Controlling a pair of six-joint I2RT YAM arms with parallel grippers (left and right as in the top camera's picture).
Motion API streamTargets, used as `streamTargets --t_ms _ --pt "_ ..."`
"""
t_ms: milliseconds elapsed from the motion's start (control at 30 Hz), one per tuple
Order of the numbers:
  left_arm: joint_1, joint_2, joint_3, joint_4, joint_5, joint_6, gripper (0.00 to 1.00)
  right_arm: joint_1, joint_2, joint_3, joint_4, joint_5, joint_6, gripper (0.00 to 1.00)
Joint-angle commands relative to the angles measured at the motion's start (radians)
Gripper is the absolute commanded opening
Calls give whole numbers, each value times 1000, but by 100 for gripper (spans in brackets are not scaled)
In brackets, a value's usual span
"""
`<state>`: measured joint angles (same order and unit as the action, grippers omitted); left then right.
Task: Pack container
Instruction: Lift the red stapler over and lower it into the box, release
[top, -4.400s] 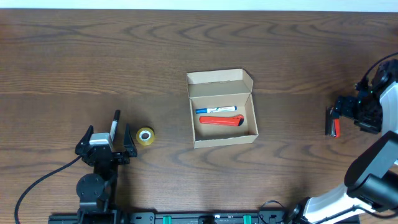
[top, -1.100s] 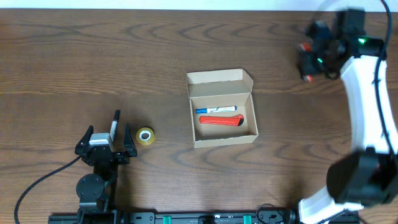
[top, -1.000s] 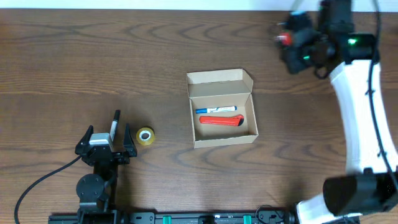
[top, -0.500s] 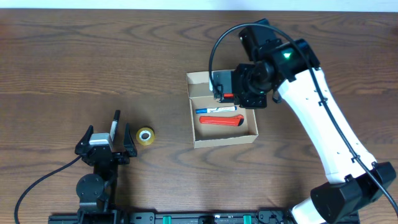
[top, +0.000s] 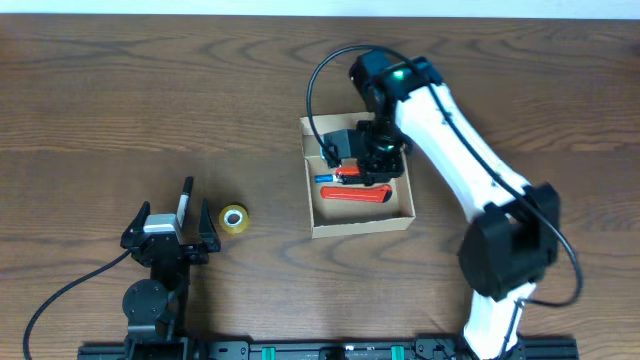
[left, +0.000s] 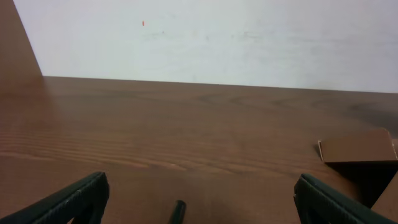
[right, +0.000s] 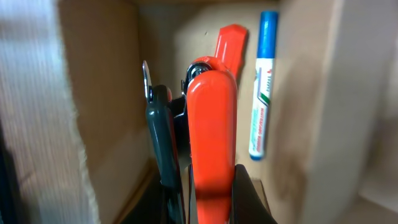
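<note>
Dark wood table (top: 90, 90) under a pale wall. Near the front-left corner the left gripper (top: 172, 222) stands spread wide and empty, with a black pen (top: 185, 198) at one finger and a yellow tape roll (top: 233, 218) just beside it. The container (top: 362, 226) sits mid-table with its flap up. The right gripper (top: 352, 160), near the right edge a few seconds ago, has moved over the container, clamped tight on a red-and-black tool (right: 211, 124) over a red cutter (top: 358, 195), beside a blue-capped marker (right: 264, 93). Cardboard walls crowd both sides; bare wood runs along the far edge.
</note>
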<state>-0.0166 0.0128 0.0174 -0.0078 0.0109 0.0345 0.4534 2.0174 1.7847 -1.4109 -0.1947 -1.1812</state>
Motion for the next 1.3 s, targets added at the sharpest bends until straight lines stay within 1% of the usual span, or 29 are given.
streamTargets --t_ms 0,233,400,600,633,700,767,800,867,900,933,1000,1033,1133,1167,1200,1233,1267 --pt "3 -7 -13 -11 -15 11 96 8 80 -3 13 -23 6 1" --pt "3 -7 -13 -11 -15 11 96 8 200 -3 40 -21 5 1" --pt "3 -7 -13 -10 -15 11 95 8 206 -3 51 14 -53 1" --pt "3 -7 -13 -10 -15 11 95 8 206 -3 99 31 -55 1" --pt "3 -7 -13 -10 -15 11 95 8 206 -3 105 31 -55 4" --pt "3 -7 -13 -10 -15 11 95 8 206 -3 116 31 -46 17" --pt "3 -7 -13 -10 -15 11 95 8 206 -3 120 30 -39 18" --pt "3 -7 -13 -10 -15 11 95 8 206 -3 118 30 -39 22" --pt "3 -7 -13 -10 -15 11 95 8 206 -3 117 30 -38 46" --pt "3 -7 -13 -10 -15 11 95 8 206 -3 117 30 -38 46" --pt "3 -7 -13 -10 -15 11 96 8 206 -3 117 31 -38 43" --pt "3 -7 -13 -10 -15 11 95 8 206 -3 114 34 -38 36" --pt "3 -7 -13 -10 -15 11 95 8 206 -3 113 34 -38 35" --pt "3 -7 -13 -10 -15 11 95 8 203 -2 111 40 -23 40" --pt "3 -7 -13 -10 -14 11 95 8 199 -2 109 43 -21 39" --pt "3 -7 -13 -9 -14 11 95 9 194 0 109 49 -20 37" --pt "3 -7 -13 -8 -14 11 96 10 184 4 109 53 -11 32" --pt "3 -7 -13 -6 -14 11 95 12 170 14 109 56 5 30"
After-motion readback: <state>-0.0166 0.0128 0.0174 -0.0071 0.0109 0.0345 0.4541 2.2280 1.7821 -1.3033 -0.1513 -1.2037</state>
